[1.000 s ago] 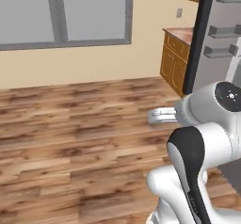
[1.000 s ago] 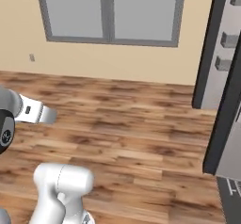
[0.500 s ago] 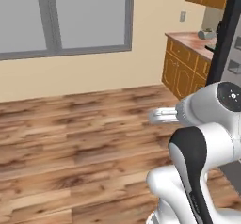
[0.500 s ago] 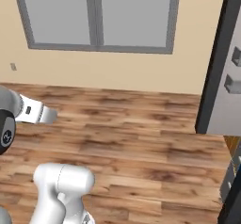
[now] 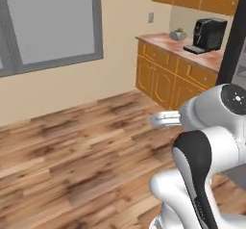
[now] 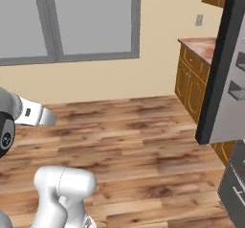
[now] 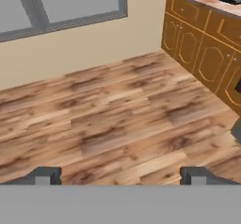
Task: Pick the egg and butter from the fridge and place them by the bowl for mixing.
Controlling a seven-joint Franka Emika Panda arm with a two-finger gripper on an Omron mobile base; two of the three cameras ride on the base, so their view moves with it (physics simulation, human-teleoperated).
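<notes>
The fridge stands open at the right of the right base view: its dark-grey door (image 6: 216,64) is edge-on, with grey door bins (image 6: 238,81) behind it. The same door (image 5: 235,35) shows as a dark strip in the left base view. My gripper (image 7: 120,177) hangs over bare wooden floor, open, its two dark fingertips (image 7: 44,175) far apart with nothing between them. The white hand (image 5: 164,120) points away from the base toward the window wall. Egg, butter and bowl are out of view.
Orange-brown wooden cabinets (image 5: 168,76) with a reddish counter run along the right wall and carry a black coffee machine (image 5: 209,33). A grey-framed window (image 6: 72,23) fills the beige back wall. Wooden floor (image 7: 108,115) spreads ahead.
The whole picture has slid left, so the base has turned right. The cabinets and coffee machine have come into view and less of the fridge door shows. The arm holds the same pose.
</notes>
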